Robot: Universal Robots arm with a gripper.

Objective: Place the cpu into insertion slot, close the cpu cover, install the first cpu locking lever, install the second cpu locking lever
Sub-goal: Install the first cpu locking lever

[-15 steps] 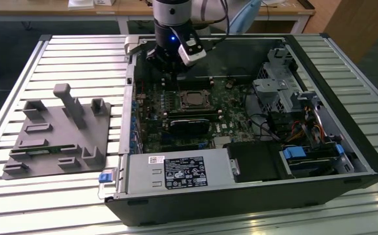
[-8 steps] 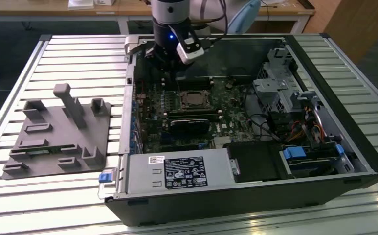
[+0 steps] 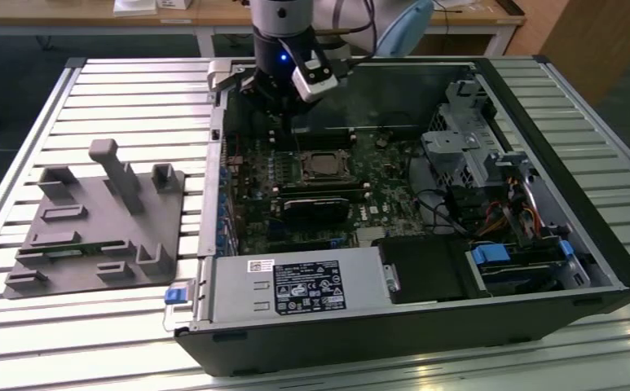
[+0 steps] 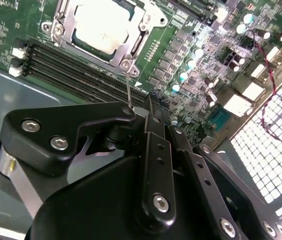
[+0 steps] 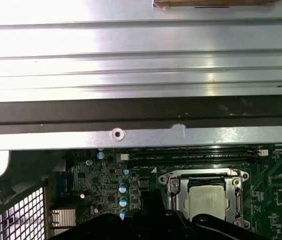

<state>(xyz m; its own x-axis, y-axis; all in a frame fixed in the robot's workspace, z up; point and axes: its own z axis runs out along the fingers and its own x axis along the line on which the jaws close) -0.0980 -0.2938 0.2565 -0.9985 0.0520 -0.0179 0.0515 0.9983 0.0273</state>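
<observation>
The cpu (image 4: pixel 100 22) lies flat in the insertion slot (image 5: pixel 167 180) on the green motherboard, grey metal top up. The silvery cpu cover (image 4: pixel 63 27) is folded down around it, its window framing the chip. In the exterior view the cpu (image 3: pixel 320 165) sits mid-board inside the open computer case. A thin wire locking lever (image 4: pixel 128 87) rises from the socket's corner to my gripper (image 4: pixel 143 106). The gripper is shut, and the lever's free end meets its tips; I cannot tell whether it is pinched. In the exterior view the gripper (image 3: pixel 282 106) hangs above the far side of the socket.
Memory slots (image 4: pixel 80 65) run beside the socket. A black card (image 3: pixel 315 208) lies on the socket's near side, with the power supply (image 3: pixel 292 285) in front and drive cages (image 3: pixel 467 138) at the exterior view's right. A grey fixture (image 3: pixel 97 220) stands outside the case. The case wall (image 5: pixel 130 134) is close by.
</observation>
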